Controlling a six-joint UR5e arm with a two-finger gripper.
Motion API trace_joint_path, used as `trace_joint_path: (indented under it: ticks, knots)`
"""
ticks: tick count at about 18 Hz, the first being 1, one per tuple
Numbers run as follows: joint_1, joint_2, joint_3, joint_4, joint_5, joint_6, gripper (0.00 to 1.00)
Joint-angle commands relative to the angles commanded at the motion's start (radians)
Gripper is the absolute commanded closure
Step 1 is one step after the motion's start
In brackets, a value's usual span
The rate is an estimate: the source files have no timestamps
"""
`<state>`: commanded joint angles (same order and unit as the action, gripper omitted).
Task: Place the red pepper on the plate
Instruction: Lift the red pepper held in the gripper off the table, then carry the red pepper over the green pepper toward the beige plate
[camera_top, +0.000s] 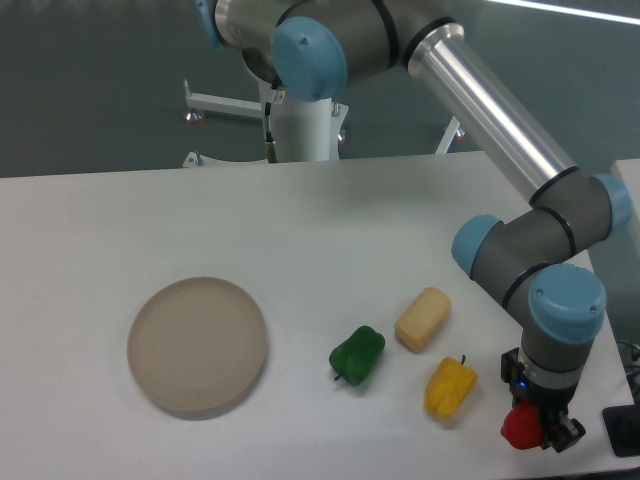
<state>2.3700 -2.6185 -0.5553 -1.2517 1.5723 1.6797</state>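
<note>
White table: fingers flank red pepper.

A white table fills most of the view, its top matte and evenly lit. Beyond the table's far edge lies a dark grey-green floor, where a white metal stand with splayed legs rests. A thin bright streak crosses the floor's upper right corner.
</note>
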Motion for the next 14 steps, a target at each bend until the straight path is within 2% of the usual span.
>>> trace_joint_path:
  ticks: [7, 10, 14]
  knots:
    - [-0.009, 0.009, -0.012, 0.0, -0.005, -0.029, 0.42]
    - [-0.029, 0.035, -0.029, -0.003, -0.008, -0.064, 0.42]
    - [-0.07, 0.151, -0.171, -0.005, -0.018, -0.173, 0.42]
